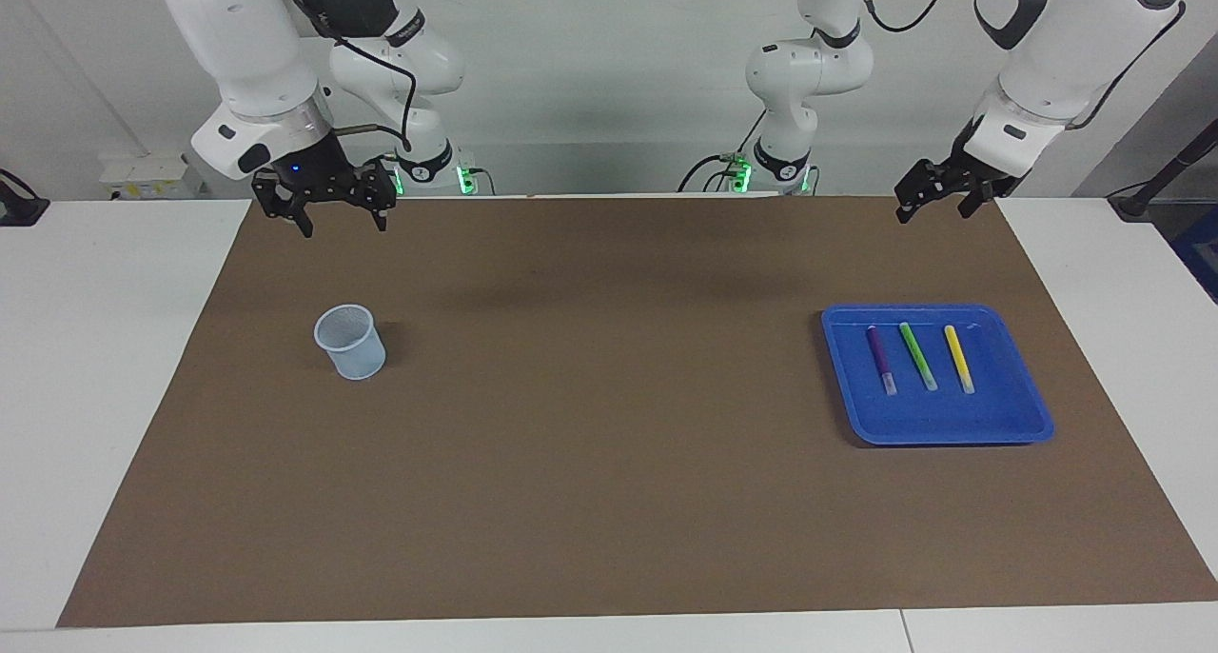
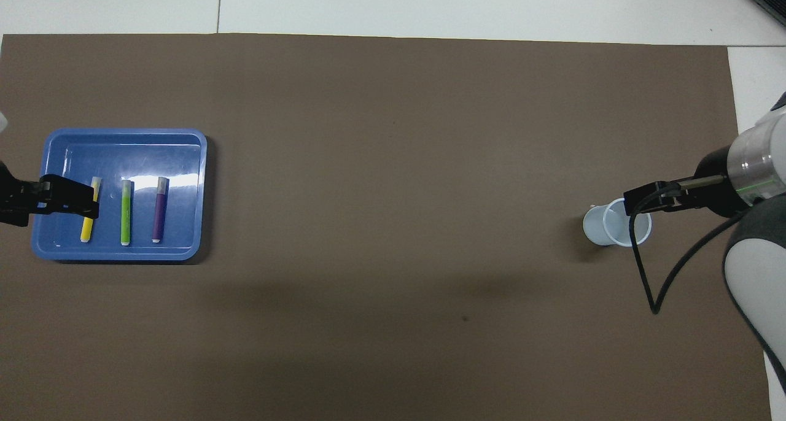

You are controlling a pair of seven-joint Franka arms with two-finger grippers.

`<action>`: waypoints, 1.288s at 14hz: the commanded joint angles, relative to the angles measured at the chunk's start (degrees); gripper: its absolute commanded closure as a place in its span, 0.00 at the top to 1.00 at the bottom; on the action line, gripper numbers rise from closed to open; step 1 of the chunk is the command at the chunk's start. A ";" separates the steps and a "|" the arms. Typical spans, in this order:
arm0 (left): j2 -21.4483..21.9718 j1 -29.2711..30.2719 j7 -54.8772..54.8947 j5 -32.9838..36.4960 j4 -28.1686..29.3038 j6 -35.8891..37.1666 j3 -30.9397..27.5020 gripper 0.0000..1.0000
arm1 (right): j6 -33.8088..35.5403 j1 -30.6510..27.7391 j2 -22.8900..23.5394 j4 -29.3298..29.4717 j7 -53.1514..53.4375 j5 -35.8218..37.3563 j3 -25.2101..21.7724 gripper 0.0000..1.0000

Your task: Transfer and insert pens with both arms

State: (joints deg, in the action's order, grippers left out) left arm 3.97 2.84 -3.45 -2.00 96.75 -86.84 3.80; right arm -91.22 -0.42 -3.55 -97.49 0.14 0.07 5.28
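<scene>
No writing can be read on anything here. 3 short slim marker pens, purple (image 1: 880,358), green (image 1: 918,355) and yellow (image 1: 958,358), lie side by side in a shallow blue plastic tray (image 1: 1023,415) at the left arm's end of the brown-covered surface (image 1: 609,501), long axes toward the robots, pale caps pointing away. The left gripper (image 1: 934,203) hangs over the tray, jaws wide open and empty. The right gripper (image 1: 333,217), likewise spread and empty, hangs near a pale blue plastic cup (image 1: 351,342).

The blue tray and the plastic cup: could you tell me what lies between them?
Nothing: between blue tray and plastic cup, both views show bare brown mat.
</scene>
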 commanded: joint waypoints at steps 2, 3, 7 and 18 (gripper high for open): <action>2.27 1.46 -0.50 -0.90 4.14 -4.56 0.07 1.00 | -0.36 -0.46 -0.23 0.02 -0.23 -0.94 0.00 1.00; 2.97 1.55 -0.41 -0.90 5.72 -5.96 -0.02 1.00 | -0.36 -0.46 -0.23 0.02 -0.23 -0.94 0.00 1.00; 5.00 2.78 0.03 -0.99 13.01 -12.20 0.15 1.00 | -0.36 -0.54 -0.23 0.02 -0.23 -0.94 0.00 1.00; 0.61 2.78 0.82 -0.99 19.00 -22.67 0.07 1.00 | -0.36 -0.46 -0.23 0.02 -0.23 -0.94 0.00 1.00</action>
State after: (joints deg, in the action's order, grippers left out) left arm 5.39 5.07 -3.40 -2.13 114.61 -106.93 3.69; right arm -91.22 -0.42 -3.55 -97.49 0.14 0.07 5.28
